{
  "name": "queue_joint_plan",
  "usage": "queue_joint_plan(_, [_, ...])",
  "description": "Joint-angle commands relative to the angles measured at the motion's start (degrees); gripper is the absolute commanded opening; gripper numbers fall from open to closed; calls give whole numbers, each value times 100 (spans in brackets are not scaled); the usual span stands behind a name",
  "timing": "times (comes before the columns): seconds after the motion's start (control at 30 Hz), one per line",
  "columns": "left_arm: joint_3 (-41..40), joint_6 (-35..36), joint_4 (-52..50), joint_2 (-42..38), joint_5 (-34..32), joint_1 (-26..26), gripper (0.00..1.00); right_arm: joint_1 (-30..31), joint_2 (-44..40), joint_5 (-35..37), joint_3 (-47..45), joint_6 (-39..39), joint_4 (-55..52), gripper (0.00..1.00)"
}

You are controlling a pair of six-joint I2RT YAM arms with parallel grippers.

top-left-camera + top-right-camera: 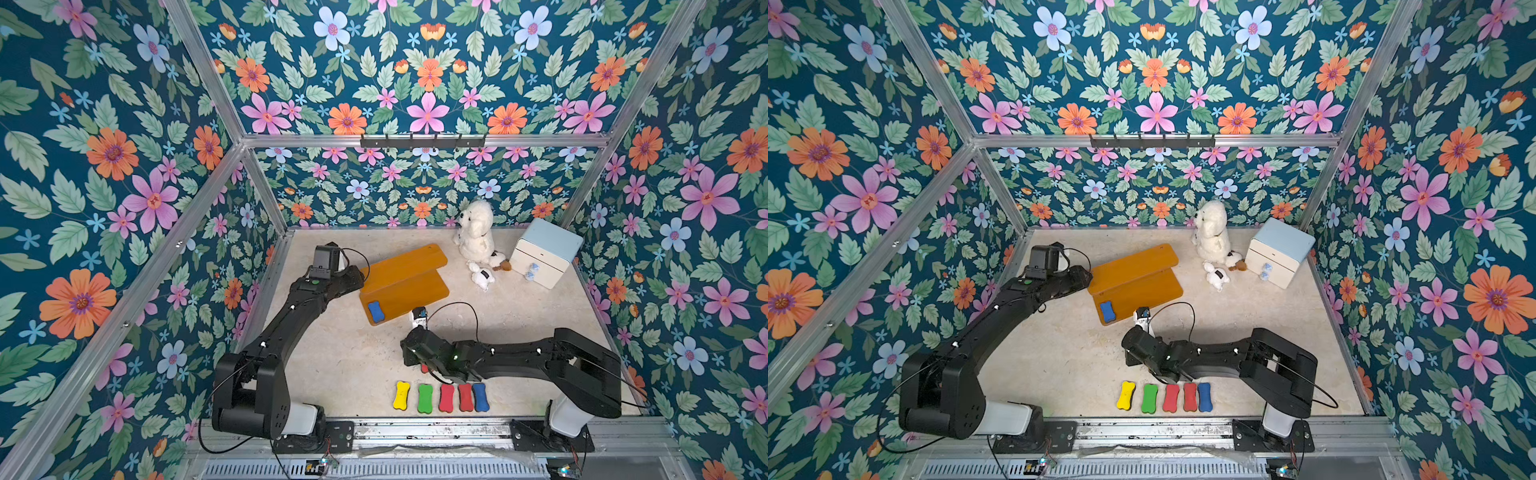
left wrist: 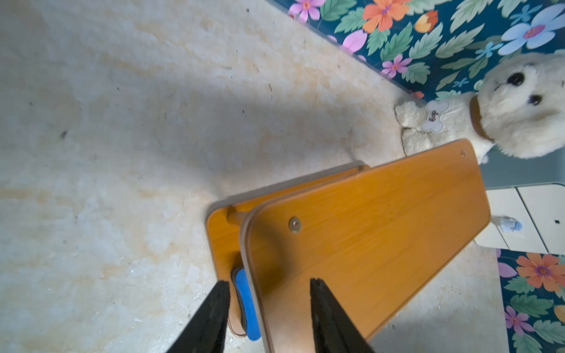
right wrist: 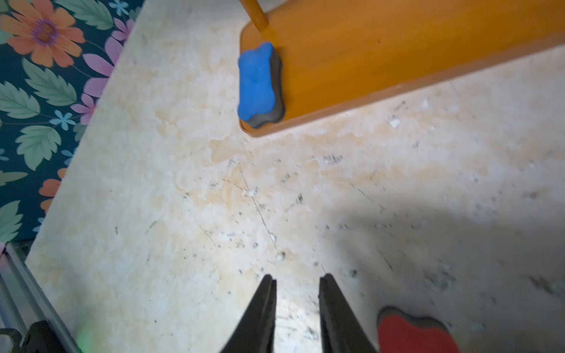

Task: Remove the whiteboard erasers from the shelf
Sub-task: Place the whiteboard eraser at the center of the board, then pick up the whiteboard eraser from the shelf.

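Both parted and empty, the left gripper [image 2: 270,281] hovers at the end of the shelf [image 1: 411,282] and the right gripper [image 3: 297,276] over the table [image 1: 332,365] beside one red eraser [image 3: 412,333], while one blue eraser [image 1: 376,311], bone-shaped with dark felt beneath, lies on the shelf's lower-tier corner and five more erasers [image 1: 446,397] line the table's front: yellow, green, two red, blue.

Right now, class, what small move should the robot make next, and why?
Probably advance the right gripper toward the blue eraser, the only one on the shelf: its jaws stand open and empty, and that eraser lies ahead at the lower tier's corner.
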Motion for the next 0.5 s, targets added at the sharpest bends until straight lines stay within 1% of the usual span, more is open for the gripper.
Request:
queue_joint_plan(0.0, [123, -75, -114, -75, -180, 58, 51, -59, 254, 314, 359, -665, 536, 34])
queue_joint_plan(0.07, [129, -98, -174, -177, -247, 83, 52, -129, 467, 318, 631, -869, 664, 37])
queue_joint_plan(0.1, [121, -92, -213, -244, -285, 100, 52, -161, 580, 337, 753, -979, 745, 39])
queue_joint_plan(0.3, [-273, -74, -364, -740, -345, 399, 54, -292, 1177, 538, 1275, -1428, 1141, 60])
queue_joint_plan(0.47, [-578, -90, -386, -1074, -286, 597, 54, -335, 1643, 698, 1632, -1628, 1236, 70])
